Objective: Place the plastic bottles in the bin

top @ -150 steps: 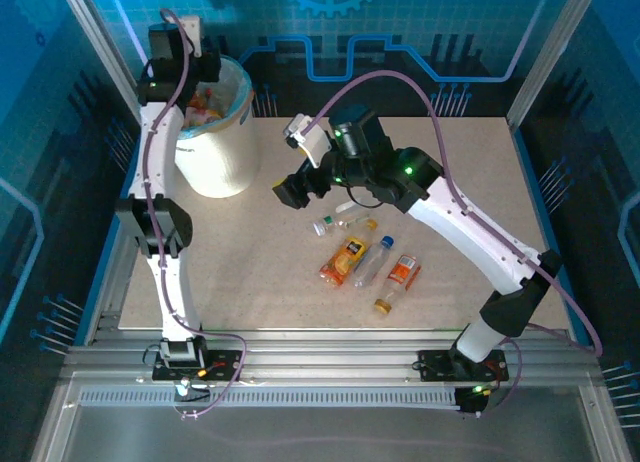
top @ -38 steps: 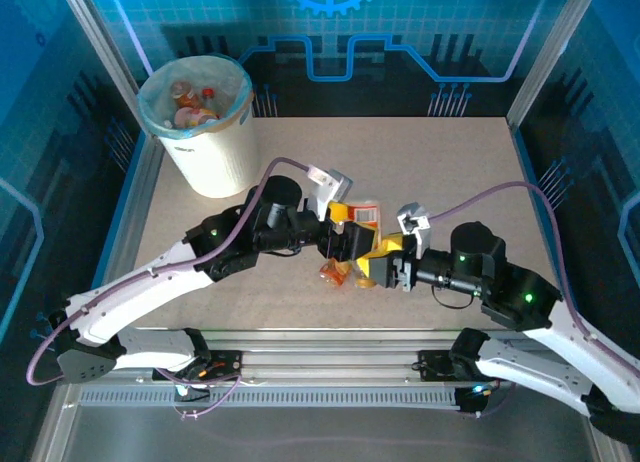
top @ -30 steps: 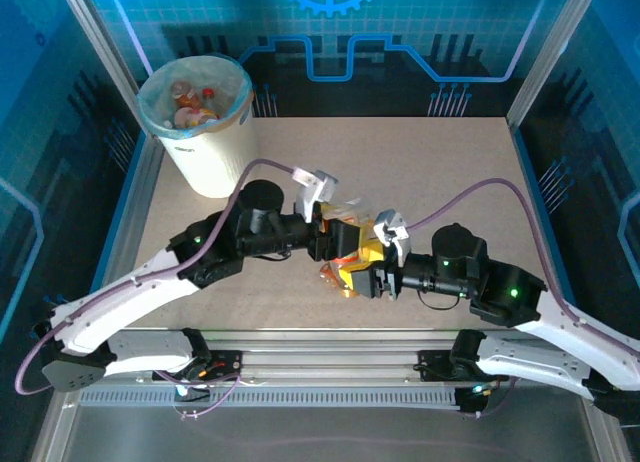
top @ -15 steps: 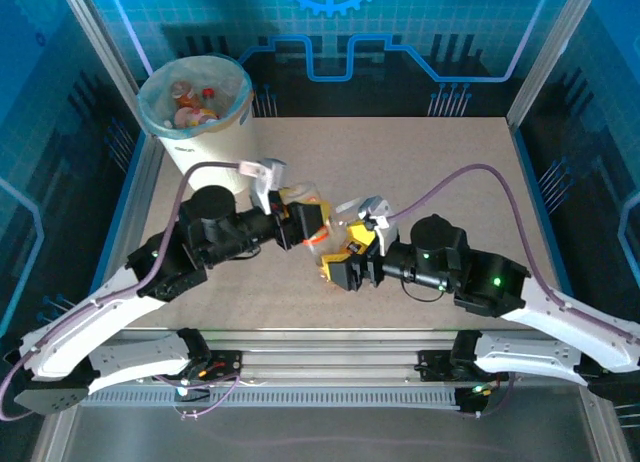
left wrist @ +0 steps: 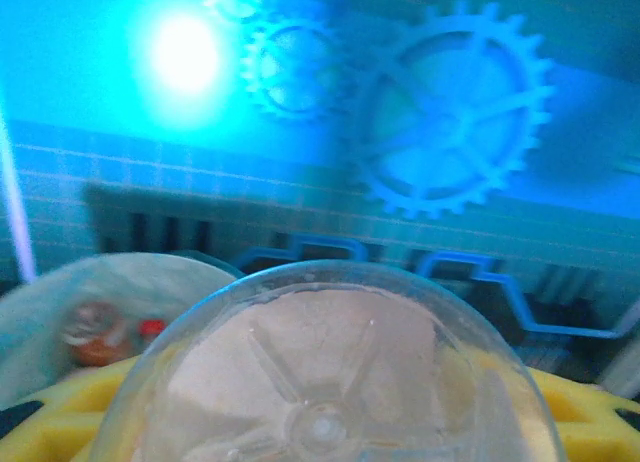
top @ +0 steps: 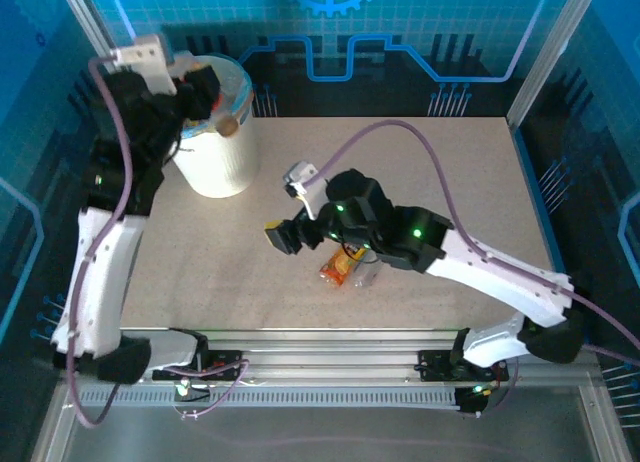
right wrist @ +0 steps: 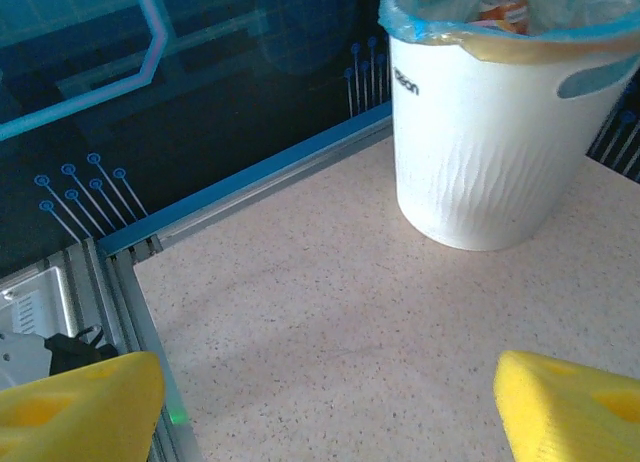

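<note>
At the bin [top: 215, 162] rim, left claw [top: 203, 89] is clamped on a clear bottle [left wrist: 320, 392], long axis straight out from the claw, neck outward, bin mouth close below. Right claw [top: 284, 239] is spread, empty, nearer the leftover bottles [top: 345, 266] on the table [top: 450, 172], well right of the bin.

A speckled beige counter [top: 450, 172] fills the middle of the cell, edged on its left by a blue strip [right wrist: 250, 192] and at the near side by ribbed aluminium rails [top: 330, 367]. Slanted metal posts [top: 555, 52] frame glowing blue wall panels printed with circuit lines and a gear emblem [left wrist: 450, 132], beside which sits a bright glare of light [left wrist: 185, 52].
</note>
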Controlling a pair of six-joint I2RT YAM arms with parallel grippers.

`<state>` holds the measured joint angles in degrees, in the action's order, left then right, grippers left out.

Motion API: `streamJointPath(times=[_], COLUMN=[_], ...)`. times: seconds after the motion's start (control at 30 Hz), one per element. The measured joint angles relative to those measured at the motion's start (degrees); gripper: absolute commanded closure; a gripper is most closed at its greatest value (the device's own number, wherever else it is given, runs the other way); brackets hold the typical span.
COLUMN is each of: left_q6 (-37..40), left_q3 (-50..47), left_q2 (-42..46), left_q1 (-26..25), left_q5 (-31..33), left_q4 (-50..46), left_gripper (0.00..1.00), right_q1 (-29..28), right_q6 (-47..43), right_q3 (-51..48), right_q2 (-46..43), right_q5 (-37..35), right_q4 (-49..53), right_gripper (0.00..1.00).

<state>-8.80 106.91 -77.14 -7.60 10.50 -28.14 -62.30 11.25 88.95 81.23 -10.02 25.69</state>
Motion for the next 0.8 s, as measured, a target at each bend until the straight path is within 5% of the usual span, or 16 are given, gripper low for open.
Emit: streamJointPath(times=[0.2, 0.47, 0.63, 0.8], left_q6=[2.7, 7.4, 10.4, 10.7], left_q3=[12.4, 22.1, 28.9, 32.0], left_q2=[-18.2, -37.3, -46.1, -49.8], left_q1=[9.7, 13.2, 13.2, 13.4], left_q5=[-0.2, -0.2, -0.3, -0.3], left_q4=[-1.2, 0.6, 3.2, 2.5], left_gripper=[0.57, 0.48, 0.16, 0.12], right_q1=[6.1, 12.4, 14.9, 16.1], right_q6=[-1.0, -2.3, -2.1, -2.1], right_q3=[8.8, 14.8, 15.0, 16.7], right_q2=[11.0, 19.4, 21.4, 23.5], right_q5=[8.1, 14.9, 17.1, 18.1], right_q4=[1.5, 3.4, 3.7, 4.9], right_gripper=[0.17, 0.18, 0.18, 0.19])
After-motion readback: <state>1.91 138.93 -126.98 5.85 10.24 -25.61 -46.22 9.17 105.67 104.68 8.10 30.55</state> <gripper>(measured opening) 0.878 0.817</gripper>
